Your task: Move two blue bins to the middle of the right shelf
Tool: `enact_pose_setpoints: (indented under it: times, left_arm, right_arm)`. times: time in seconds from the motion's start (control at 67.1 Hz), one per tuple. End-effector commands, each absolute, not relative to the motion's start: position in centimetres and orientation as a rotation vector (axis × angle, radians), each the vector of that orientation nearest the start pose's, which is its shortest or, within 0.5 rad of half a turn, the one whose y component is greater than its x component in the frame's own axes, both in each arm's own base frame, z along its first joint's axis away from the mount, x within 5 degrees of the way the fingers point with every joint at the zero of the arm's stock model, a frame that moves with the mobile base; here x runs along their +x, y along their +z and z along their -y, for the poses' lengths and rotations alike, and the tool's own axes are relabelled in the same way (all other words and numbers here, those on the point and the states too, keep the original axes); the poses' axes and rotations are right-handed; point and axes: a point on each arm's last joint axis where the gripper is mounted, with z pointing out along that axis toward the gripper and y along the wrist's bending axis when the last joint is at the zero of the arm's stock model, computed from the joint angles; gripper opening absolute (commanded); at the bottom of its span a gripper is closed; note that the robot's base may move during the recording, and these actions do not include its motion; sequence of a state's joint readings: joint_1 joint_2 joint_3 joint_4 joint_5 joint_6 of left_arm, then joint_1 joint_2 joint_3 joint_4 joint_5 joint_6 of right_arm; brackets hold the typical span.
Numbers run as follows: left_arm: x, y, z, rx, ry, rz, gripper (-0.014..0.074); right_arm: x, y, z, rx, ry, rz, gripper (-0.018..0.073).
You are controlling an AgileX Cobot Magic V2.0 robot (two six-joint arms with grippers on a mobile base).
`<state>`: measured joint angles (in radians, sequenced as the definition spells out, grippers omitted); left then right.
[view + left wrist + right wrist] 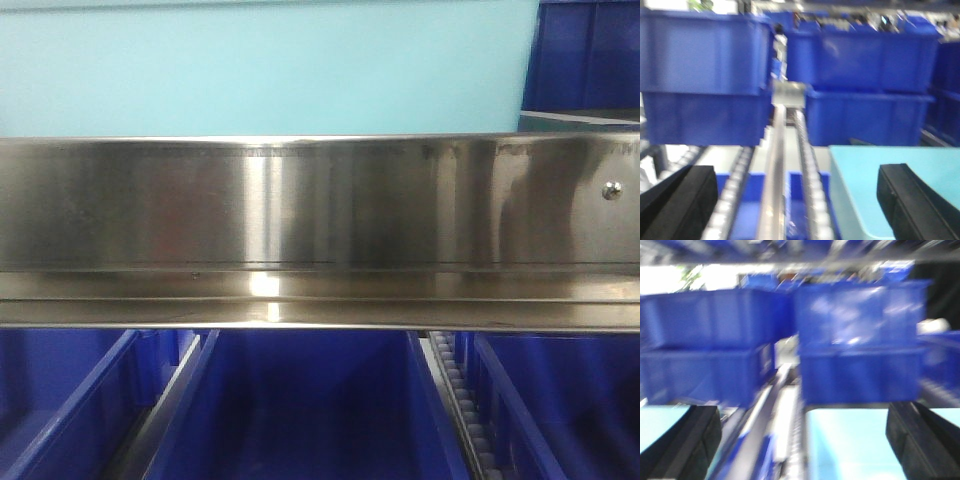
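Since my left gripper (795,210) and right gripper (800,445) both hang wide open and empty, with the stacked blue bins (860,360) ahead beyond the roller track (807,165), I'd square up on one stack and go in slowly until these blurred wrist views sharpen.

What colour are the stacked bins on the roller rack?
Deep royal blue; the stacked bins show best in the left wrist view.

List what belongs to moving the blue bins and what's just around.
Job: blue bins, stacked, which two cannot be told; left gripper, open; right gripper, open.
Not the job: steel shelf beam; roller rails; light-blue panel.
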<state>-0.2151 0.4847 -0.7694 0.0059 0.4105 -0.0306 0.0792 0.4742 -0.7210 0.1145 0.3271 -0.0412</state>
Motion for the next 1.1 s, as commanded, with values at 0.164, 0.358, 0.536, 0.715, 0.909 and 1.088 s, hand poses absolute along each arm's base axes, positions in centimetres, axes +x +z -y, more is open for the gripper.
enact_pose_setpoints:
  times: [0.164, 0.358, 0.536, 0.715, 0.909, 1.088]
  left_arm:
    - [12.3, 43.4, 3.8, 0.24, -0.233, -1.839, 0.0556]
    - [17.2, 45.0, 5.4, 0.258, -0.232, -2.015, 0.0556]
    - [22.1, 44.3, 7.3, 0.276, -0.274, -2.222, 0.0556]
    - [26.8, 42.2, 8.9, 0.349, -0.247, -2.419, 0.0556]
    - [30.3, 39.6, 10.1, 0.37, -0.228, -2.562, 0.0556]
    - [32.4, 37.5, 10.6, 0.375, -0.217, -2.619, 0.0556]
  right_arm:
    - [13.2, 42.9, -4.3, -0.254, 0.28, -1.785, 0.057]
    - [18.7, 44.8, -8.1, -0.4, 0.333, -2.031, 0.057]
    - [23.7, 45.4, -10.0, -0.353, 0.321, -2.306, 0.057]
    - [27.7, 44.1, -11.3, -0.27, 0.298, -2.463, 0.057]
    - [30.3, 41.3, -12.7, -0.267, 0.293, -2.554, 0.057]
    - [32.2, 38.4, -14.8, -0.282, 0.296, -2.619, 0.057]
